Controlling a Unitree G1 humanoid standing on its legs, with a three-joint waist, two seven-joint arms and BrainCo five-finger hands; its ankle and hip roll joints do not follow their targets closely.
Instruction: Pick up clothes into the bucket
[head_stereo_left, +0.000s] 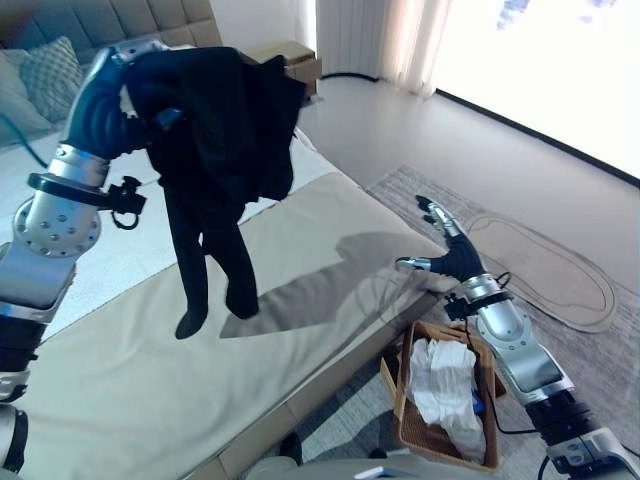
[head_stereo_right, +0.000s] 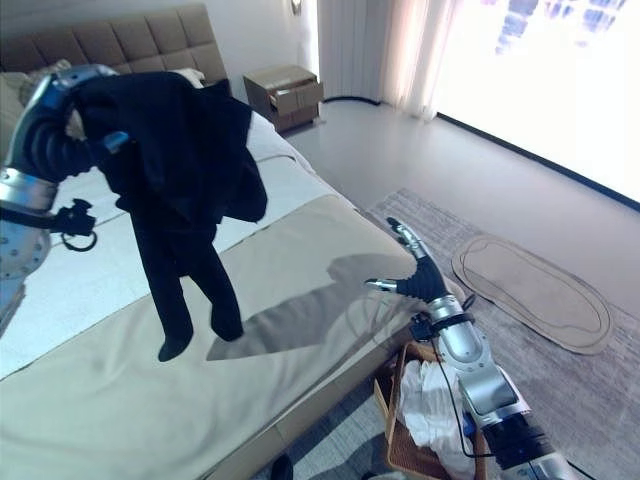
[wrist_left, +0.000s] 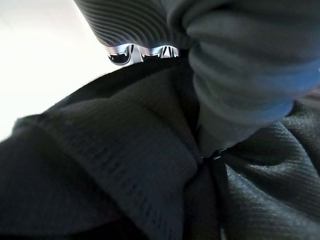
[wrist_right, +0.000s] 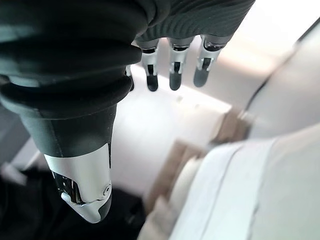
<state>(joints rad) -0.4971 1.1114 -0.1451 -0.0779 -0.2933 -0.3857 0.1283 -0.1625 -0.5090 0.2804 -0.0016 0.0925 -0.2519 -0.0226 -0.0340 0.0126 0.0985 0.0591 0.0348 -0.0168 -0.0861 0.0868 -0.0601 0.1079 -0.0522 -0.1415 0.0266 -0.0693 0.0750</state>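
A black garment (head_stereo_left: 220, 140) hangs in the air above the bed (head_stereo_left: 300, 290), its two long ends dangling down toward the beige cover. My left hand (head_stereo_left: 105, 95) is raised high at the left and shut on it; in the left wrist view the thumb presses into the bunched dark cloth (wrist_left: 125, 175). My right hand (head_stereo_left: 455, 255) is open, fingers straight, over the bed's near right corner, holding nothing. Just below it on the floor stands a brown woven basket (head_stereo_left: 403, 400) with white clothes (head_stereo_left: 445, 385) inside.
The bed has a padded headboard and a checked pillow (head_stereo_left: 50, 75) at the far left. A wooden nightstand (head_stereo_right: 285, 95) stands beyond the bed. A grey rug (head_stereo_left: 560, 270) with an oval mat lies to the right, by the bright window.
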